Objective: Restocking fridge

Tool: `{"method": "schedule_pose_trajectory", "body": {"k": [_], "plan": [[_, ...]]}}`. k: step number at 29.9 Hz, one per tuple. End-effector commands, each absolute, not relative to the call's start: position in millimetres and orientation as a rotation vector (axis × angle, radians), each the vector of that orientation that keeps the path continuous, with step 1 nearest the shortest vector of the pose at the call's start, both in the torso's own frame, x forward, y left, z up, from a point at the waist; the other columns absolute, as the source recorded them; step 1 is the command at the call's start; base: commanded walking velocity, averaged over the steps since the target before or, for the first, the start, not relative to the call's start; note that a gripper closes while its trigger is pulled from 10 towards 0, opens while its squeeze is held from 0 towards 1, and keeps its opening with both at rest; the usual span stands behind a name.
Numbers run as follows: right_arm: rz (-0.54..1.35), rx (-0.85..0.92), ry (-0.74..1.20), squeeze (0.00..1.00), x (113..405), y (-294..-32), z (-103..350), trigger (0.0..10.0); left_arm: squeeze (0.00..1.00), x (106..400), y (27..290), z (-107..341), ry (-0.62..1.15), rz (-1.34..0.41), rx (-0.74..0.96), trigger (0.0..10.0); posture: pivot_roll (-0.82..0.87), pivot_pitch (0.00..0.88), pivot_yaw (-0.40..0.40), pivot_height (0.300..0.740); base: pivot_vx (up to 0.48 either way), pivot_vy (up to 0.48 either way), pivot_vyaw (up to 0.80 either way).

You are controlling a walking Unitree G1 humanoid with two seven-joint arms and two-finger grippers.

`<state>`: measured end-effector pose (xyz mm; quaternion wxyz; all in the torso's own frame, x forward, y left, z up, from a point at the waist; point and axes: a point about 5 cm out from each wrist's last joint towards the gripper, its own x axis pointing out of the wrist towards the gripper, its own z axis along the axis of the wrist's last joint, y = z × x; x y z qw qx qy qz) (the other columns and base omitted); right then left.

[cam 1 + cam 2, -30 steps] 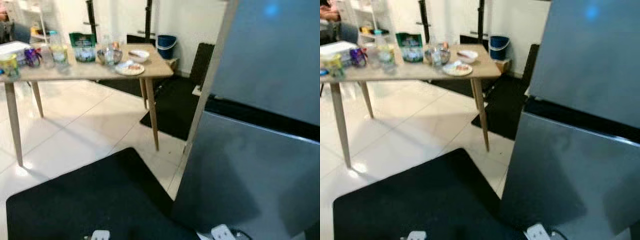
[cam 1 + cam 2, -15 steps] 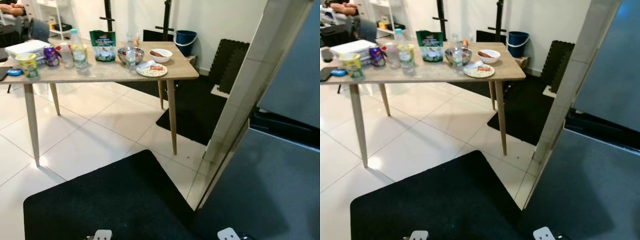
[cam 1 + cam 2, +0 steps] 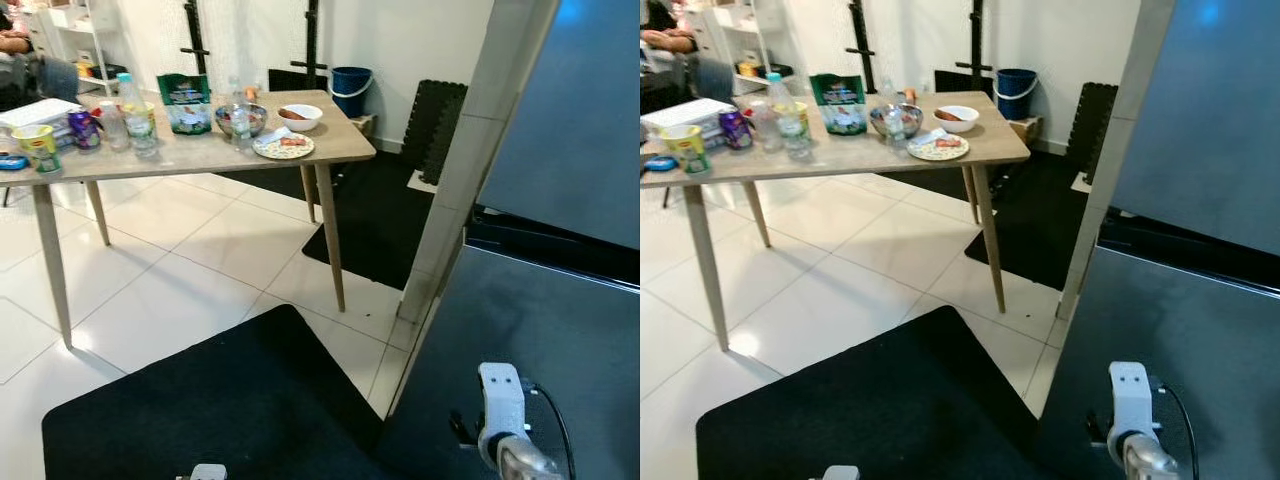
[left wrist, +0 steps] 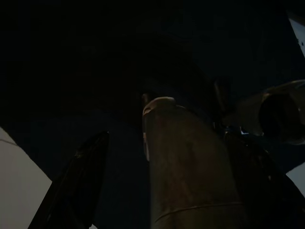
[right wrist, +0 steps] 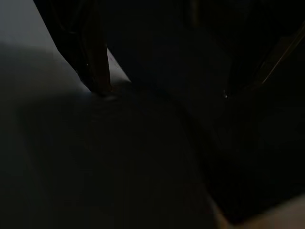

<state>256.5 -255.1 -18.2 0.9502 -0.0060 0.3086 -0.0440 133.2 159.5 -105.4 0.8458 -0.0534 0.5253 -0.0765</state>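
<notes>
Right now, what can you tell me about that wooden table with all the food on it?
The table has a pale, wood-look top and slim legs that taper toward the white tiled floor. It stands upright, off to the robot's left, across from the grey fridge. On it sit a green bag, a metal bowl, a white bowl, a plate, bottles and a yellow cup.
</notes>
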Motion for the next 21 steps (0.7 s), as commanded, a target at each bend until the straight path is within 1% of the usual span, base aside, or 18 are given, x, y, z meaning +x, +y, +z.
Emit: {"method": "schedule_pose_trajectory", "body": {"k": [1, 2, 4, 5, 12, 13, 15, 16, 17, 19, 20, 21], "plan": [[-0.064, 0.017, 0.563, 0.00, 269, -251, -8, 9.6, 0.00, 125, 156, -108, 1.138, -0.168, -0.123, 10.0, -0.07, 0.000, -0.021, 0.740, 0.000, 0.000, 0.00], [-0.055, 0.018, 0.538, 0.00, 274, -249, -3, 0.0, 0.00, 125, 156, -108, 1.139, -0.168, -0.124, 10.0, -0.07, 0.000, -0.022, 0.740, 0.000, 0.000, 0.00], [-0.051, 0.025, 0.478, 0.00, 288, -247, 9, 0.0, 0.00, 124, 156, -109, 1.139, -0.168, -0.126, 10.0, -0.07, 0.000, -0.023, 0.740, 0.000, 0.000, 0.00], [-0.051, 0.025, 0.478, 0.00, 288, -247, 9, 0.0, 0.00, 124, 156, -109, 1.139, -0.168, -0.126, 10.0, -0.07, 0.000, -0.023, 0.740, 0.000, 0.000, 0.00], [-0.053, -0.014, 0.333, 0.00, 321, -242, 46, 0.0, 0.00, 121, 157, -109, 1.142, -0.166, -0.130, 10.0, -0.06, 0.017, -0.024, 0.740, 0.000, 0.000, 0.00], [-0.053, -0.034, 0.292, 0.00, 331, -242, 59, 0.3, 0.00, 120, 159, -110, 1.145, -0.164, -0.130, 10.0, -0.05, 0.021, -0.025, 0.740, 0.000, 0.000, 0.00], [-0.053, -0.045, 0.276, 0.00, 335, -242, 64, 0.3, 0.00, 119, 159, -110, 1.146, -0.162, -0.130, 10.0, -0.05, 0.024, -0.025, 0.740, 0.000, 0.000, 0.00], [-0.054, -0.051, 0.262, 0.00, 338, -241, 68, 1.1, 0.00, 118, 160, -110, 1.148, -0.161, -0.131, 10.0, -0.05, 0.028, -0.026, 0.740, 0.000, 0.000, 0.00], [-0.054, -0.051, 0.262, 0.00, 338, -241, 68, 1.1, 0.00, 118, 160, -110, 1.148, -0.161, -0.131, 10.0, -0.05, 0.028, -0.026, 0.740, 0.000, 0.000, 0.00], [-0.054, -0.061, 0.212, 0.00, 347, -240, 83, 6.5, 0.00, 113, 162, -111, 1.155, -0.152, -0.133, 10.0, -0.04, 0.036, -0.028, 0.740, 0.000, 0.000, 0.00], [-0.054, -0.061, 0.212, 0.00, 347, -240, 83, 6.5, 0.00, 113, 162, -111, 1.155, -0.152, -0.133, 10.0, -0.04, 0.036, -0.028, 0.740, 0.000, 0.000, 0.00], [-0.053, -0.066, 0.199, 0.00, 350, -238, 87, 8.0, 0.00, 112, 163, -111, 1.157, -0.150, -0.134, 10.0, -0.03, 0.038, -0.028, 0.740, 0.000, 0.000, 0.00]]}}
